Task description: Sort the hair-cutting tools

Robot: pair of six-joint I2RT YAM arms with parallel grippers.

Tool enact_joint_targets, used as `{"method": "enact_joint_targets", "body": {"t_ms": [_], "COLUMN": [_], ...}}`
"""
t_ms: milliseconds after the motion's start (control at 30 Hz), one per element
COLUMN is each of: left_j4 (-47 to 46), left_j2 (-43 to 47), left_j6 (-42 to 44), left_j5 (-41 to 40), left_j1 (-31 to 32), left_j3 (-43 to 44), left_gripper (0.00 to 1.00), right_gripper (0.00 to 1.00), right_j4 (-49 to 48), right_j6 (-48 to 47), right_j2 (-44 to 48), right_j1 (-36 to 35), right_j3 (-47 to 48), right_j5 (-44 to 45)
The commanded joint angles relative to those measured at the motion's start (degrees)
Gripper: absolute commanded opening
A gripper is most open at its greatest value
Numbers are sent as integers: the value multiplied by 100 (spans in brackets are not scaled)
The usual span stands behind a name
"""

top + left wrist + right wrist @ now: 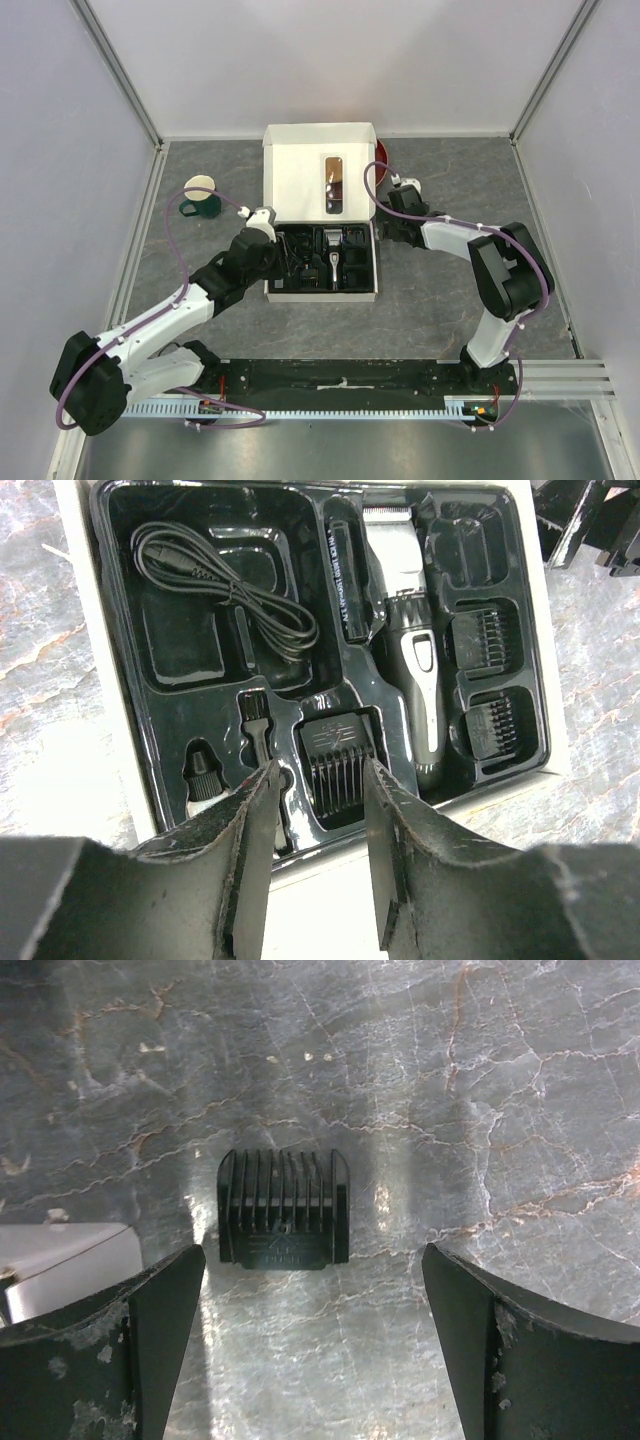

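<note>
Hovering over loose guard on worktop, right jaws held wide apart, likely for straddling it; left jaws, also apart, held above tray where clipper is slotted.

Bright, even light from above; shadows are soft. White glare lies on the glossy black plastic tray and the grey marbled tabletop. The right gripper, close to the lens, is slightly blurred.

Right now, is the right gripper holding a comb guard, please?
No, the comb guard lies flat on the table, untouched, between the jaws of the open right gripper.
</note>
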State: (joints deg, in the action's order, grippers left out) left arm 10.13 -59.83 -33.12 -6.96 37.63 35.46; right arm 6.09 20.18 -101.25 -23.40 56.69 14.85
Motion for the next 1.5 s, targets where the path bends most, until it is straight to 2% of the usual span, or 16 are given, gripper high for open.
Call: {"method": "enact_joint_targets", "body": {"t_ms": [0,333,433,467,533,567,700,900,1033,1200,1233,1367,1467], "left_j4": [-257,-327,-512,-521,-495,-468,-345,-397,-713,-1416,-1565,-1768,-1926], "left_j2": [112,279,480,525,621,666,745,763,798,763,745,631,517], "left_j6": [8,-19,-27,-36,-62,-71,-80,-203,-405,-581,-599,-669,-721], "left_j5": [-148,-60,10,28,46,46,177,362,878,1618,1750,1874,1909], "left_j1": [-19,-19,-19,-19,-19,-19,-19,-19,-19,-10,-10,-10,-1], "left_j3": [-57,-83,-197,-215,-250,-259,-259,-259,-417,-488,-444,-303,-233], "left_gripper": [46,46,46,46,46,46,46,46,46,46,46,49,52], "right_gripper": [98,86,77,70,63,55,43,41,42,42,42,41,41], "right_j4": [-450,-336,-319,-310,-258,-170,-37,-265,-362,-565,-878,-1390,-1444], "right_j6": [-181,389,504,556,732,819,1206,1497,1734,2392,2559,3219,3483], "right_j2": [-228,-536,-562,-571,-589,-580,-353,393,1167,2431,2626,3540,3726], "right_j1": [63,248,292,301,336,353,415,415,424,406,406,389,362], "right_j3": [202,343,334,334,299,290,63,-569,-922,-1528,-1686,-2354,-2347], "right_j5": [149,-17,-219,-289,-334,-360,-492,-439,-597,-1046,-1098,-1318,-1468]}}
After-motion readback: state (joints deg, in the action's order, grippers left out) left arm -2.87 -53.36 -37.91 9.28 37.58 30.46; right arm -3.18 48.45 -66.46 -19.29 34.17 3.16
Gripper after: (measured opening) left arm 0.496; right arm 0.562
